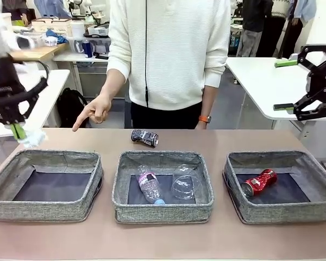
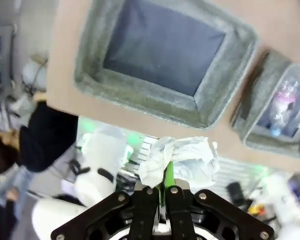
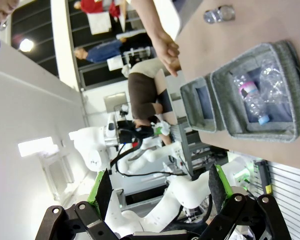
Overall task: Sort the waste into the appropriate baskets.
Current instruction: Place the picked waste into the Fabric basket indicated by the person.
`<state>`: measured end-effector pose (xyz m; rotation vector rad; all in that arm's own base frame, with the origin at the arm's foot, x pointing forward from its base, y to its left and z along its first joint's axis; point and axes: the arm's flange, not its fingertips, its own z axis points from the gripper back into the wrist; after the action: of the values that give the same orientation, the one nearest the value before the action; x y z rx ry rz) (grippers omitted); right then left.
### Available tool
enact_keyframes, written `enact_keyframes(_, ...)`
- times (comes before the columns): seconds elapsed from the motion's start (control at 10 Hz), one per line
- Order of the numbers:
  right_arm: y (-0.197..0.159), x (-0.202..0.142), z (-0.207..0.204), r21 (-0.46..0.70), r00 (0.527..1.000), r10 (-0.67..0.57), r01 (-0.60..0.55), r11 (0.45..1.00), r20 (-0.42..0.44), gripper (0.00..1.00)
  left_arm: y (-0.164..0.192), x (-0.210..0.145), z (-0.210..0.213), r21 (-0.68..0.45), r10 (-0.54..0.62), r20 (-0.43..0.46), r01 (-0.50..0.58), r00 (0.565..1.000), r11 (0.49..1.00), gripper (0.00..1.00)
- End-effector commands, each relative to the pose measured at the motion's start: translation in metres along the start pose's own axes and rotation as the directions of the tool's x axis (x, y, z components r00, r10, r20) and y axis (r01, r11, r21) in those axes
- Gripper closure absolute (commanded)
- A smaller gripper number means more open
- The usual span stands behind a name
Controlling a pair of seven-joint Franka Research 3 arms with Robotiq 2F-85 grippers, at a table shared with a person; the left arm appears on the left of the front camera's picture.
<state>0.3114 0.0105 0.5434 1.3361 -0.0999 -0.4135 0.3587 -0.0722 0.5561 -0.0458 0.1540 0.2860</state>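
There are three grey baskets: the left basket [image 1: 43, 209], the middle basket [image 1: 163, 212] and the right basket [image 1: 285, 213]. The litter comes to two crushed cans, a red can [image 1: 259, 181] and a black-and-white can [image 1: 145, 137], plus one clear bottle [image 1: 149, 187], one plastic cup [image 1: 185, 182] and one paper wad [image 1: 32, 138], five pieces in all. Two grippers show, the left gripper [image 1: 16, 130] and the right gripper [image 1: 284, 85], and one person [image 1: 168, 54] stands at the one table [image 1: 168, 239].

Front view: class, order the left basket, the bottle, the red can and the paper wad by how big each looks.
Largest: left basket.
Next: bottle and red can, too alike to rank.
Smallest: paper wad, held up in the left pincer, so nearness may mislead.
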Motion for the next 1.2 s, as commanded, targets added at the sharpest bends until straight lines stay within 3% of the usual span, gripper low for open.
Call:
enact_keyframes(0.0, 0.003, 0.0, -0.001, 0.026, 1.0, 0.006, -0.006, 1.0, -0.004, 0.0, 0.007, 0.012, -0.029, -0.097, -0.227, -0.05, 0.222, 0.973, 0.97, 0.99)
enact_keyframes(0.1, 0.003, 0.0, -0.001, 0.026, 1.0, 0.006, -0.006, 1.0, -0.004, 0.0, 0.012, 0.011, -0.035, -0.097, -0.27, -0.029, 0.266, 0.962, 0.959, 0.99)
enact_keyframes(0.2, 0.003, 0.0, -0.001, 0.026, 1.0, 0.006, -0.006, 1.0, -0.004, 0.0, 0.017, 0.013, -0.039, -0.095, -0.224, 0.017, 0.225, 0.974, 0.97, 0.99)
enact_keyframes(0.6, 0.003, 0.0, -0.001, 0.026, 1.0, 0.006, -0.006, 1.0, -0.004, 0.0, 0.023, 0.016, -0.049, -0.131, -0.153, 0.064, 0.16, 0.986, 0.978, 0.99)
enact_keyframes(0.7, 0.003, 0.0, -0.001, 0.026, 1.0, 0.006, -0.006, 1.0, -0.004, 0.0, 0.024, 0.016, -0.047, -0.138, -0.14, 0.069, 0.149, 0.988, 0.979, 0.8)
enact_keyframes(0.8, 0.003, 0.0, -0.001, 0.026, 1.0, 0.006, -0.006, 1.0, -0.004, 0.0, 0.025, 0.016, -0.047, -0.136, -0.15, 0.074, 0.159, 0.986, 0.978, 0.42)
enact_keyframes(0.9, 0.003, 0.0, -0.001, 0.026, 1.0, 0.006, -0.006, 1.0, -0.004, 0.0, 0.025, 0.016, -0.047, -0.135, -0.146, 0.078, 0.155, 0.986, 0.979, 0.23)
enact_keyframes(1.0, 0.003, 0.0, -0.001, 0.026, 1.0, 0.006, -0.006, 1.0, -0.004, 0.0, 0.024, 0.015, -0.047, -0.134, -0.141, 0.083, 0.151, 0.987, 0.979, 0.37)
enact_keyframes(1.1, 0.003, 0.0, -0.001, 0.026, 1.0, 0.006, -0.006, 1.0, -0.004, 0.0, 0.024, 0.014, -0.047, -0.136, -0.136, 0.086, 0.147, 0.987, 0.98, 0.0)
